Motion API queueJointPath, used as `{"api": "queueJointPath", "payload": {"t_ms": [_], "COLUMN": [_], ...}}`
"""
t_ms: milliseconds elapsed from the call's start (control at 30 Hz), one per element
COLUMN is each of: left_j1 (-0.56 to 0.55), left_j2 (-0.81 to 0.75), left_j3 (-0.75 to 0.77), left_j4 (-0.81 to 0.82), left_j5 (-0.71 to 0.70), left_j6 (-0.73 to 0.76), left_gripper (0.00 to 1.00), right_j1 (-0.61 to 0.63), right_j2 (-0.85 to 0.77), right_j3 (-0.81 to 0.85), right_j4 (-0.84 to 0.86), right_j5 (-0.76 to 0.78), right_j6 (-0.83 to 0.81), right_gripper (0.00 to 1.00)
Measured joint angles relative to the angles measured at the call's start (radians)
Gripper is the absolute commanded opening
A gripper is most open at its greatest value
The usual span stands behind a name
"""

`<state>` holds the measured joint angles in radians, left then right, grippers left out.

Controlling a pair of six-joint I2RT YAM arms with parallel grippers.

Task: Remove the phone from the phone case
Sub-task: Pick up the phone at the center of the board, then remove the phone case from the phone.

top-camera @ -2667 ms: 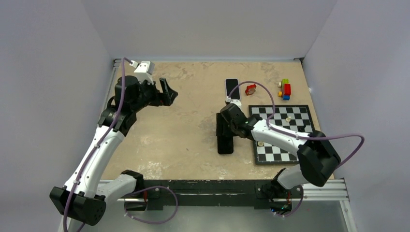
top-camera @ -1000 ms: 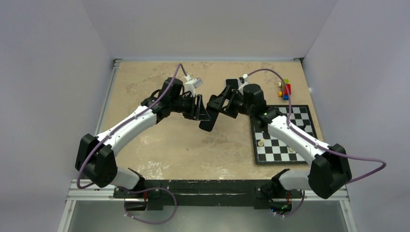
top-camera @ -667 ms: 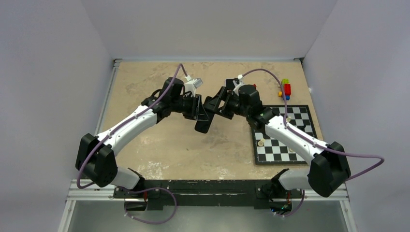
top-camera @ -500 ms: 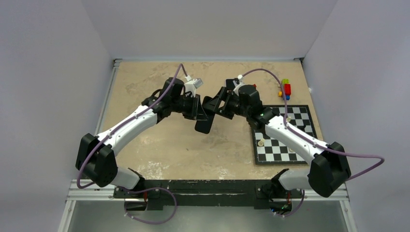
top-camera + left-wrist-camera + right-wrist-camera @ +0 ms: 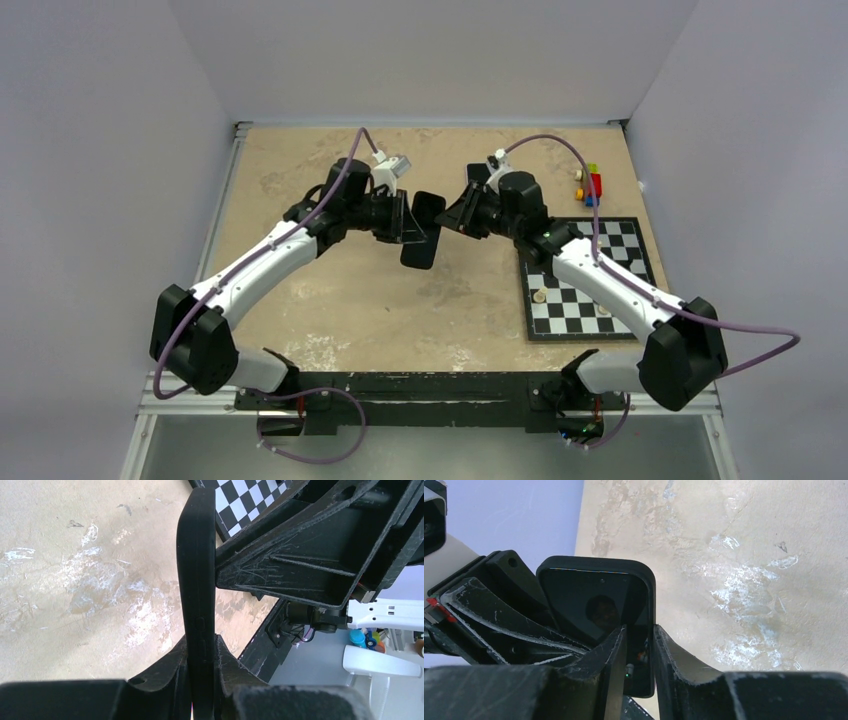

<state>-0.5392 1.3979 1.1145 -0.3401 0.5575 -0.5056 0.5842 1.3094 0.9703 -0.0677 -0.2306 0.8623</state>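
Observation:
A phone with a dark screen sits inside a black phone case, held in the air above the middle of the table. My left gripper is shut on it. In the left wrist view the case stands edge-on, clamped between the fingers of that gripper. My right gripper comes in from the right. In the right wrist view its jaws are closed narrowly over the case's right edge, one finger across the screen and the other outside the rim.
A chessboard with a few pale pieces lies on the right, under my right forearm. Coloured toy bricks sit at the back right. The tan tabletop lies below the held phone. Grey walls enclose the table.
My left gripper has clamped onto the cased phone and drawn it slightly left. My right gripper has shifted to the case's edge and its jaws have narrowed there.

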Motion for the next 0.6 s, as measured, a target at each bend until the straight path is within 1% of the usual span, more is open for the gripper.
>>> {"api": "queueJointPath", "payload": {"t_ms": [133, 233, 267, 367, 433, 600], "left_j1": [0.000, -0.001, -0.003, -0.011, -0.012, -0.012], "left_j2": [-0.007, -0.012, -0.016, -0.035, -0.063, -0.150], "left_j3": [0.000, -0.003, -0.009, -0.032, -0.055, -0.106], "left_j4": [0.003, 0.007, 0.016, 0.042, 0.073, 0.150], "left_j5": [-0.001, 0.000, 0.004, 0.016, 0.027, 0.054], "left_j6": [0.000, 0.000, 0.000, 0.001, 0.000, 0.001], "left_gripper": [0.00, 0.00, 0.00, 0.00, 0.00, 0.00], "right_j1": [-0.001, -0.001, 0.000, -0.002, -0.008, -0.041], "right_j2": [0.000, -0.004, -0.008, -0.034, -0.059, -0.177], "right_j3": [0.009, 0.012, 0.012, 0.012, 0.010, -0.041], "right_j4": [0.001, 0.003, 0.004, 0.004, 0.008, 0.058], "right_j5": [-0.013, -0.026, -0.033, -0.056, -0.077, -0.152], "right_j6": [-0.025, -0.045, -0.058, -0.090, -0.111, -0.181], "right_gripper": [0.40, 0.53, 0.56, 0.62, 0.64, 0.69]}}
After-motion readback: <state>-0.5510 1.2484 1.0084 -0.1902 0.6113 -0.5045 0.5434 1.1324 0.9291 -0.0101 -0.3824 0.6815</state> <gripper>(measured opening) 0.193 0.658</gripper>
